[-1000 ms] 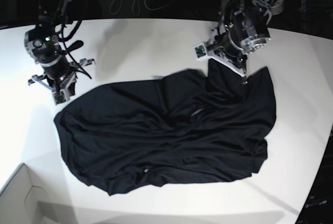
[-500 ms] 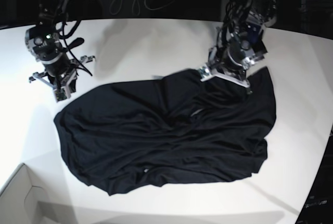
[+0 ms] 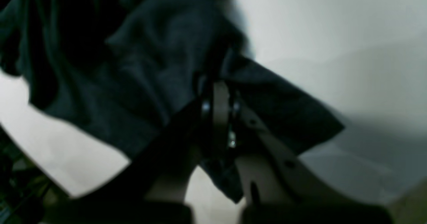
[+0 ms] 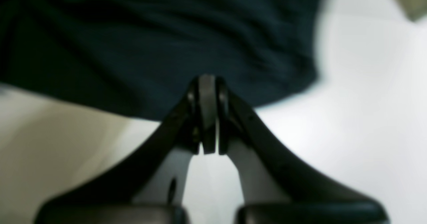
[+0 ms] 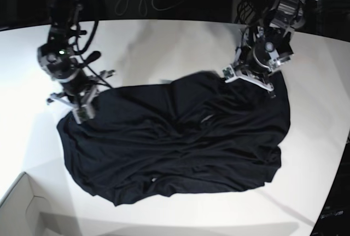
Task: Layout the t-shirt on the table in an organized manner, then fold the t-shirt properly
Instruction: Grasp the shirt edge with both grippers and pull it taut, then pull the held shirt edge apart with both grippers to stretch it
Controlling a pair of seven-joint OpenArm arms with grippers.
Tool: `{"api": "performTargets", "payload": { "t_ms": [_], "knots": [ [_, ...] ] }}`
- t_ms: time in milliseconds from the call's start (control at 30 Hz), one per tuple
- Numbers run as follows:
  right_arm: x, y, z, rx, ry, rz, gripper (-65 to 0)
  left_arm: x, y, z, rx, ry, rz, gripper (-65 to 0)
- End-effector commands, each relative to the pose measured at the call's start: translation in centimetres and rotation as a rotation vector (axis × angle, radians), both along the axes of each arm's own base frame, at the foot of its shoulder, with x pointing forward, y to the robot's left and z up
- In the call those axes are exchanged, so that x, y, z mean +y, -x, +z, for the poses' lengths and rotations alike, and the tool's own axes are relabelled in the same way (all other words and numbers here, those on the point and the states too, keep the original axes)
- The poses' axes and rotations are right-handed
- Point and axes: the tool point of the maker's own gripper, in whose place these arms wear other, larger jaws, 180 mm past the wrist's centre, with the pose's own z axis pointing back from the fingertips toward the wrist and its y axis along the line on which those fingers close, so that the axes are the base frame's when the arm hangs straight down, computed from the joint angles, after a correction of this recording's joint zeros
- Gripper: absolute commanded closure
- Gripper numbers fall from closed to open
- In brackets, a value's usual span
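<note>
Now right gripper (image 5: 81, 116), jaws together, is reaching plain black soft-fabric t-shirt (image 5: 175, 140) edge after moving in; left gripper (image 3: 218, 83), jaws clamped on t-shirt's far corner, is shifting right. T-shirt is lying rumpled, spread across large white matte table (image 5: 164, 44).

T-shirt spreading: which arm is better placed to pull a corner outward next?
Left, probably. The left gripper is shut on the t-shirt, with fabric draped around its tips near the far edge. The right gripper is shut, but whether it pinches cloth is unclear.
</note>
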Motion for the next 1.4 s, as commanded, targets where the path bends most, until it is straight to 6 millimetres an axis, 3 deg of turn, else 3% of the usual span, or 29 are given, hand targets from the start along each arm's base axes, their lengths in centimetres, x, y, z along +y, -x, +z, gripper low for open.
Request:
{"api": "performTargets", "payload": {
  "t_ms": [0,100,333,467,567,700,833,1167,1367],
  "knots": [
    [0.8,-1.1,0.9,-0.038,-0.012,0.026,0.0,2.5,3.0,-2.1,0.124,-0.102,-0.002,0.0],
    [2.0,-1.8,-0.5,-0.002,-0.031,0.054,0.0,2.7,3.1,-2.1,0.125,-0.106,-0.003,0.0],
    [1.9,-3.2,-3.3,0.075,-0.06,0.048,0.0,3.2,3.4,-2.2,0.133,-0.12,-0.005,0.0],
    [-0.4,-2.2,-5.6,0.142,-0.019,0.04,0.0,4.5,3.5,-2.1,0.135,-0.148,-0.008,0.0],
    [-3.7,-0.4,-7.0,0.192,0.017,-0.006,0.0,6.5,2.8,-1.4,0.118,-0.172,0.025,0.0],
    [-7.3,1.4,-7.1,0.185,0.043,-0.067,0.0,7.1,2.4,-1.0,0.104,-0.179,0.039,0.0],
    [-9.2,4.3,-7.1,0.201,0.092,-0.083,0.0,7.2,2.3,-1.0,0.104,-0.181,0.04,0.0],
    [-9.1,9.6,-5.8,0.214,0.157,-0.051,0.0,6.7,2.3,-0.9,0.1,-0.172,0.035,0.0],
    [-8.8,10.1,-4.7,0.195,0.175,-0.039,0.0,6.7,2.1,-0.6,0.089,-0.174,0.031,0.0]
  ]
}}
